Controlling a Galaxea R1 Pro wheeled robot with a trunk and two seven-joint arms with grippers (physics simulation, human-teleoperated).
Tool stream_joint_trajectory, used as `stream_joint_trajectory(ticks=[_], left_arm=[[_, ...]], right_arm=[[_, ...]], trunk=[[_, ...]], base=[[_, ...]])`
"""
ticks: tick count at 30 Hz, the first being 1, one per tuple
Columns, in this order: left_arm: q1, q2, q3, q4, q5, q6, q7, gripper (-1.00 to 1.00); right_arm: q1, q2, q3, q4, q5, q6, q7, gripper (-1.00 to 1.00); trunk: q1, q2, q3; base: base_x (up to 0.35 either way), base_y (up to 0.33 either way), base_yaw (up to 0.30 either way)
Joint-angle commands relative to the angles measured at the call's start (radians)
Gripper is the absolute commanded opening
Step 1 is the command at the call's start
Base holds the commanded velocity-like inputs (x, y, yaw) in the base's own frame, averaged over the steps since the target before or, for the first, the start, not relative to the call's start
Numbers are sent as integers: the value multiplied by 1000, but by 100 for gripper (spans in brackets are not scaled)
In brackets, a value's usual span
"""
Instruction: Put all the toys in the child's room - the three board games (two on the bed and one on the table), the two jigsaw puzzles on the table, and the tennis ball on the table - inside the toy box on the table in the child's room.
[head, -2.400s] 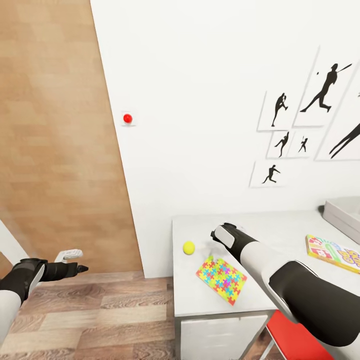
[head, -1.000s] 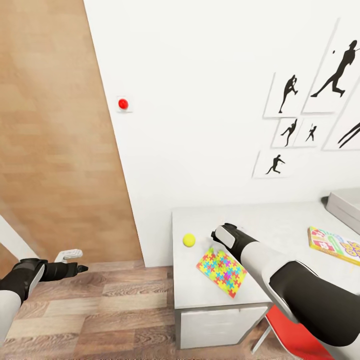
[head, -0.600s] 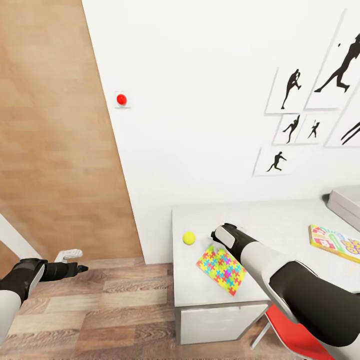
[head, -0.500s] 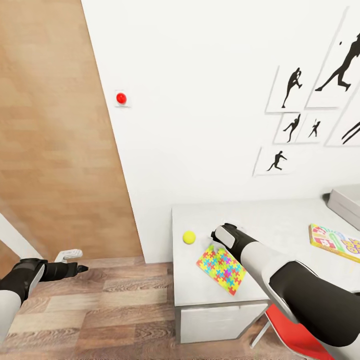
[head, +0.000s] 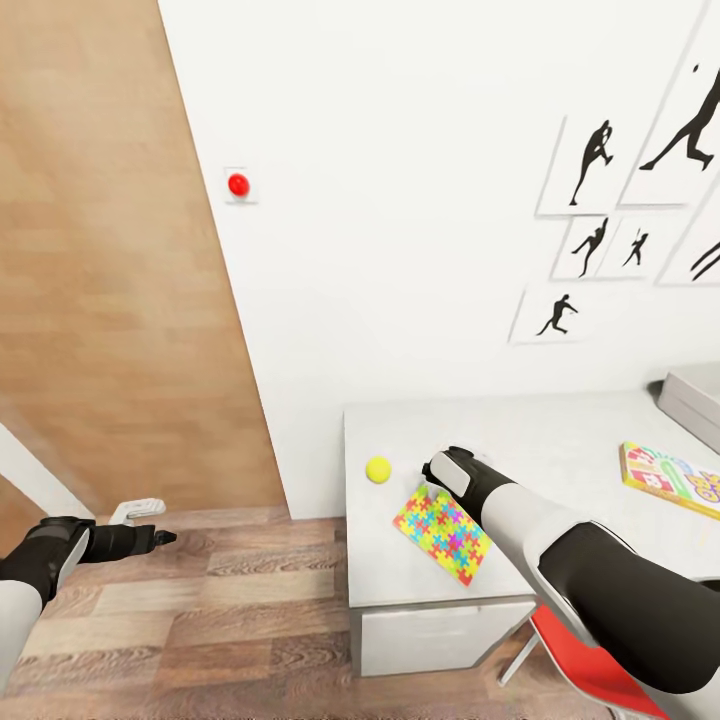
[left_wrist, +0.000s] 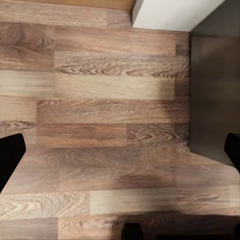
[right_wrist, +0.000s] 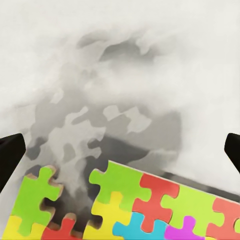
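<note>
Grey toy box (head: 692, 402) at the surface's (head: 560, 440) edge, contents hidden. One tennis ball (head: 378, 469), one jigsaw puzzle (head: 443, 533), one board game (head: 672, 478) lie there. Right claw (head: 432, 487) spread above the puzzle; left claw (head: 140, 522) spread over floor (left_wrist: 110, 120).

Multicolour puzzle (head: 443, 533), yellow-green ball (head: 378, 469)

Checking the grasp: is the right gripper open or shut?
Open. The right gripper's dark fingertips sit far apart, over the jigsaw puzzle's edge.

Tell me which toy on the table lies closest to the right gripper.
The jigsaw puzzle: its far corner lies right under the right gripper. The tennis ball sits further left, the game box far right.
</note>
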Motion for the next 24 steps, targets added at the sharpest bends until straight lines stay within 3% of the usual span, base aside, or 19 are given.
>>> stream_joint_trajectory(ticks=[1, 24], left_arm=[[-1, -1, 8, -1, -10, 6, -8, 100], [-1, -1, 9, -1, -12, 6, -8, 100]], right_arm=[[-1, -1, 7, -2, -4, 7, -5, 100], [-1, 0, 8, -2, -5, 7, -5, 100]], trunk=[[0, -2, -3], [0, -2, -18]], base=[[0, 0, 0], [0, 0, 0]])
